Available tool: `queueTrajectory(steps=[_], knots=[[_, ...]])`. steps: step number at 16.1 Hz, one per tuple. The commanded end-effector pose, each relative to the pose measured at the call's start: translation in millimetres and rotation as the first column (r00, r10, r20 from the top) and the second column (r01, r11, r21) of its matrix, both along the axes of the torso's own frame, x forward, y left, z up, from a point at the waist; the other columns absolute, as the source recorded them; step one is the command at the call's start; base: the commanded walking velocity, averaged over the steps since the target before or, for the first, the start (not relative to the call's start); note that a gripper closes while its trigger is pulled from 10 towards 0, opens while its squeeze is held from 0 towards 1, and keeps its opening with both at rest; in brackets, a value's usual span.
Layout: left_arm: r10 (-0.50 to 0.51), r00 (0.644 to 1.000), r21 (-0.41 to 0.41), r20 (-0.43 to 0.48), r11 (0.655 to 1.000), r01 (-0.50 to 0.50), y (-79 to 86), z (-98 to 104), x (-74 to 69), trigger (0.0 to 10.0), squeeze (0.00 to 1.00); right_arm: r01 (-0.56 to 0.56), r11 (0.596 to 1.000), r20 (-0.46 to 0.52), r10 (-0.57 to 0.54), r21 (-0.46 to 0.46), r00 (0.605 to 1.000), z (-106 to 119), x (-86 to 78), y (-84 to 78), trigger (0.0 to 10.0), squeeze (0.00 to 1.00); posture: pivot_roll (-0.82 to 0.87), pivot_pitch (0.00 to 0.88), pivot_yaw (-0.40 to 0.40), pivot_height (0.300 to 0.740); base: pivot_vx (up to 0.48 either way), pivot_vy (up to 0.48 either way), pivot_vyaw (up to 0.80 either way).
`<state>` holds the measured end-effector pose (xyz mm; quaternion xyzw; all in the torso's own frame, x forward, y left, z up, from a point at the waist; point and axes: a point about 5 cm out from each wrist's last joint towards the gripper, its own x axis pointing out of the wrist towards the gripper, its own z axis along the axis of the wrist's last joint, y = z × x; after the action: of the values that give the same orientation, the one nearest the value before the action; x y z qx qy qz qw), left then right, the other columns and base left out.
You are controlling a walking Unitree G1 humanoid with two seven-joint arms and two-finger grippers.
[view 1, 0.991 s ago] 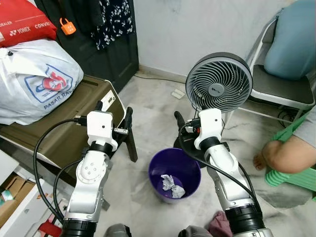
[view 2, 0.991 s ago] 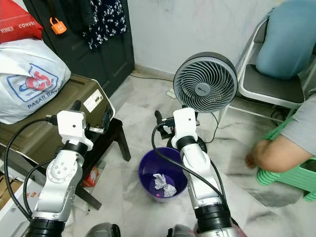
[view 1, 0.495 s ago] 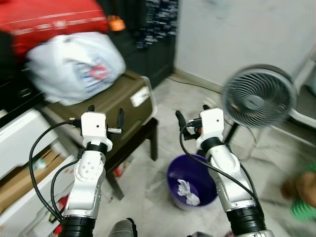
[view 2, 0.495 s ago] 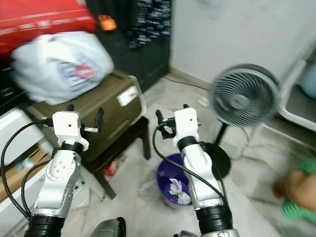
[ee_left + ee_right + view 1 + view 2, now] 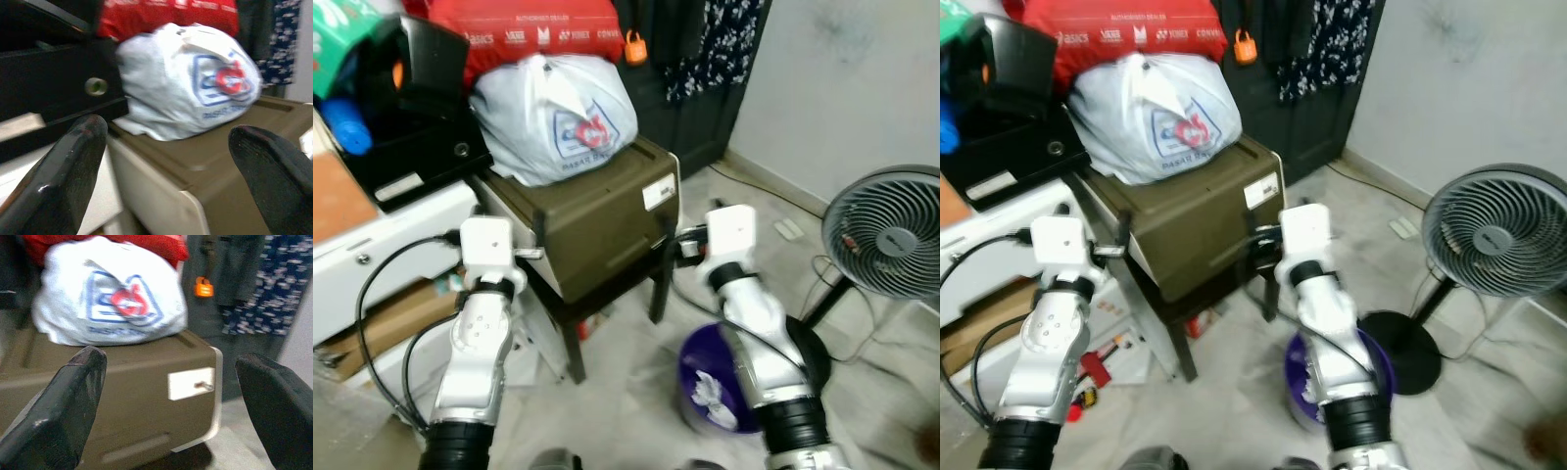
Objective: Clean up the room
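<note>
A purple bin [image 5: 697, 364] stands on the marble floor just below my right arm, with crumpled white paper [image 5: 711, 393] lying inside it. Both arms are raised in front of me. My left gripper [image 5: 168, 128] is open with nothing between its fingers and faces the white plastic bag [image 5: 195, 83] on the olive-brown case [image 5: 220, 171]. My right gripper [image 5: 171, 358] is also open and empty, and it points at the same case [image 5: 132, 396] and bag [image 5: 110, 298] from the other side.
The olive-brown case [image 5: 597, 211] rests on a black stool [image 5: 570, 328]. A red bag [image 5: 524, 34] and a black case [image 5: 421, 132] are stacked behind, over a white cabinet [image 5: 382, 255]. A grey floor fan [image 5: 886, 230] stands at the right. A cardboard box [image 5: 382, 318] sits low on the left.
The camera has swung to the left: the fan now sits at the right edge and the seated person and chair are out of the picture. Both grippers stay open and raised.
</note>
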<state>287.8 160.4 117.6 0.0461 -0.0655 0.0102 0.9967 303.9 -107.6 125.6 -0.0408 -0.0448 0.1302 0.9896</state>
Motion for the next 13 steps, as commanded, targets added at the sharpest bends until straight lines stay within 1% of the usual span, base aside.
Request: queueTrajectory(steps=[1,8,10,13], knots=[[-0.003,1.0,0.0,0.002,1.0,0.003,-2.6,0.0,1.5,10.0,0.0,0.01,1.0,0.015,-0.01,-0.006,1.0,3.7,0.8,-4.6,10.0,0.0,-0.16,0.0,0.017,0.74,0.0,0.0,0.8],[0.006,1.0,-0.006,-0.007,1.0,-0.006,-2.0,-3.1,1.3,10.0,0.0,0.003,1.0,0.012,-0.003,0.006,1.0,3.7,2.8,-2.2,10.0,0.0,-0.15,0.0,0.015,0.74,0.0,0.0,0.8],[0.022,1.0,-0.015,-0.001,1.0,-0.022,-0.1,-3.1,1.1,10.0,0.0,0.001,1.0,0.013,-0.001,0.012,1.0,4.2,3.7,-1.3,10.0,0.0,-0.15,0.0,0.019,0.74,0.0,0.0,0.8],[0.016,1.0,-0.018,-0.007,1.0,-0.016,-0.6,-4.0,1.6,10.0,0.0,0.003,1.0,0.011,-0.003,0.013,1.0,3.7,4.0,-1.2,10.0,0.0,-0.15,0.0,0.022,0.74,0.0,0.0,0.8]])
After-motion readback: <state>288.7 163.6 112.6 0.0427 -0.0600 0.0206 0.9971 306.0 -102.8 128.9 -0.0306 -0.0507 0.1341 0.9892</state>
